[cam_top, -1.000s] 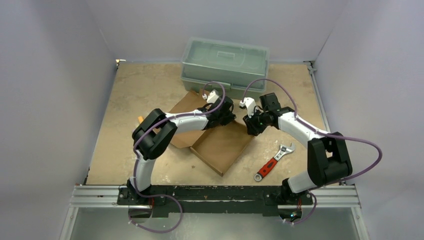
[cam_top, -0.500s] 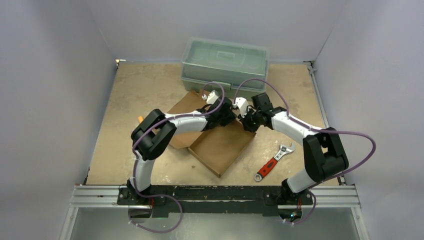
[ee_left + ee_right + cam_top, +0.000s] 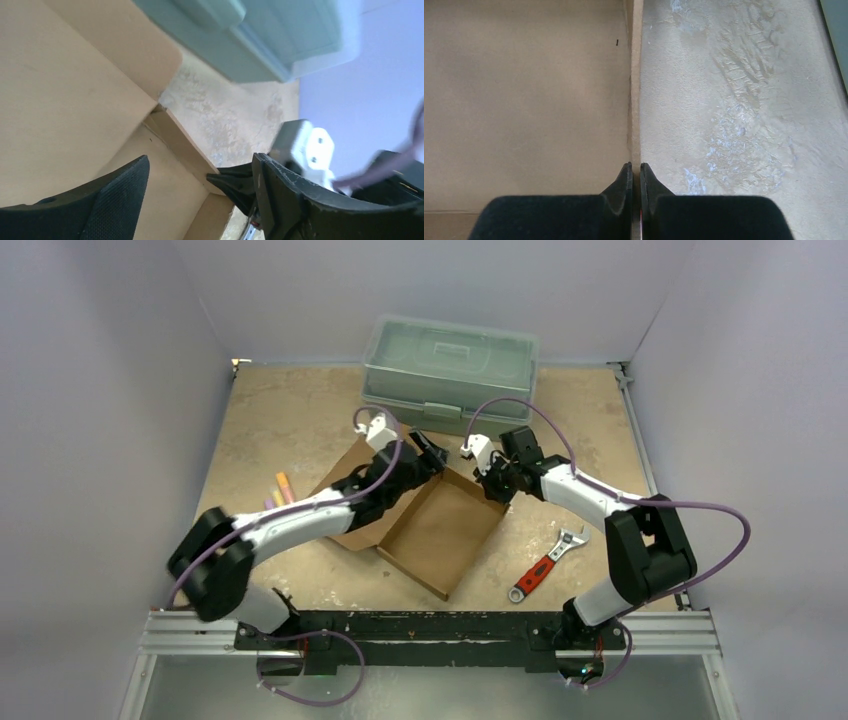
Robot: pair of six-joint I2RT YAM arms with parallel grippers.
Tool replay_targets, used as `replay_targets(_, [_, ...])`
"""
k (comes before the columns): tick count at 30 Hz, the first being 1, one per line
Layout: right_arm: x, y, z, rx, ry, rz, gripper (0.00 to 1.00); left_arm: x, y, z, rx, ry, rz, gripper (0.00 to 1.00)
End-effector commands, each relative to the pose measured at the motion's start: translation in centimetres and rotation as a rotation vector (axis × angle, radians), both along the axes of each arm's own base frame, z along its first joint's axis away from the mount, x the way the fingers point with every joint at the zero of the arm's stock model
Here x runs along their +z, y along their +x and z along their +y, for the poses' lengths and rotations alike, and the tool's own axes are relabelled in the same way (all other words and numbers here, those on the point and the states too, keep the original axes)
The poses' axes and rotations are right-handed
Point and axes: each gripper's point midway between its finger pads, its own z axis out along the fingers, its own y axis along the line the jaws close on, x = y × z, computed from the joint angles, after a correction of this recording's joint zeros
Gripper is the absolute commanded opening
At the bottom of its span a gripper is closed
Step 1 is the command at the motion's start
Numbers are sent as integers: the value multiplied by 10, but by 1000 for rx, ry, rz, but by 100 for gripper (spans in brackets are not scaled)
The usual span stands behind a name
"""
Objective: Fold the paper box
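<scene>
**Right arm pinned a box wall while the left moved open over the far corner**

The right gripper point(image 3: 636, 167) had its fingers pressed together on the thin top edge of a standing wall of the paper box point(image 3: 440, 530). As far as I could see, the cardboard ran straight in between the tips. The left gripper point(image 3: 200, 165) was spread wide with nothing between its pads, moving fast well above the box's far corner, near its partner but not touching it.

The box sat mid-table point(image 3: 280, 410), its tray turned at an angle. The walls I could see stood up, and a broad flat panel lay out to the left under the left arm. Behind it stood the grey-green toolbox point(image 3: 450, 370). A red-handled wrench point(image 3: 545, 565) lay off to the right, well apart.

To my eye the job was at squaring up the tray, with one wall pinned upright and the lid panel not yet brought over. The next move looked to call for the free left gripper to take a flap or that panel near the corner. It would then swing it along its crease while the right held firm. Too hard a tug might drag the light tray across the table.
</scene>
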Motion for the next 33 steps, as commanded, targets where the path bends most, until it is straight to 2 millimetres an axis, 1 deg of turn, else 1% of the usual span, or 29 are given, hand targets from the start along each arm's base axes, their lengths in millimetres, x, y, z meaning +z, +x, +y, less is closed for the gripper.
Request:
replay_targets(1, [14,1,6,18,34,-37,6,51,-13,56,51,108,-225,79])
replay_targets(2, [15,1,6,22,36,-36,10,59,-21,68,49,127,-251,85])
replay_targets(3, [14,1,7,25,38,-31,13,61,-30,78,38,146,-265,95])
replay_targets(4, [16,1,8,28,43,-29,16,64,-40,89,30,158,-277,99])
replay_targets(5, [17,2,10,34,51,-26,18,57,-52,102,27,171,-264,99])
replay_targets(6, [20,3,13,40,61,-26,20,56,-63,112,21,158,-263,99])
replay_targets(7, [23,3,16,47,71,-24,23,50,-77,120,-10,163,-256,99])
replay_targets(8, [25,3,18,58,76,-24,27,48,-89,125,-48,153,-269,99])
replay_targets(9, [27,4,19,75,77,-29,30,50,-102,127,-96,128,-292,99])
replay_targets(10, [28,5,19,88,72,-36,33,57,-115,132,-120,82,-316,99])
replay_targets(11, [29,7,20,99,66,-46,36,54,-124,136,-131,57,-304,99])
replay_targets(12, [29,10,20,108,60,-48,38,51,-132,141,-136,38,-291,99])
replay_targets(15, [32,20,27,122,62,-38,42,29,-150,156,-122,19,-209,97])
replay_targets(18, [32,30,34,119,59,-43,43,9,-160,158,-124,-24,-154,95])
replay_targets(21, [23,33,40,118,45,-39,42,-6,-162,159,-116,-40,-130,94])
replay_targets(23, [13,32,44,118,19,-41,42,-13,-161,160,-105,-31,-117,93])
replay_targets(25, [3,32,43,111,-12,-46,41,-17,-160,162,-94,-16,-105,93])
replay_targets(26, [0,34,42,100,-25,-51,39,-20,-160,163,-91,-4,-96,94])
replay_targets(27, [-2,37,38,82,-43,-60,33,-22,-160,164,-85,4,-89,94])
replay_targets(28, [-4,38,37,71,-53,-65,23,-24,-159,165,-79,11,-81,94])
replay_targets(29, [-6,40,36,58,-61,-73,8,-27,-159,165,-73,13,-74,94])
replay_targets(30, [-6,42,33,41,-69,-83,0,-30,-158,165,-63,11,-66,95])
replay_targets(33, [-4,44,26,6,-77,-118,0,-36,-153,160,-37,-36,-58,96])
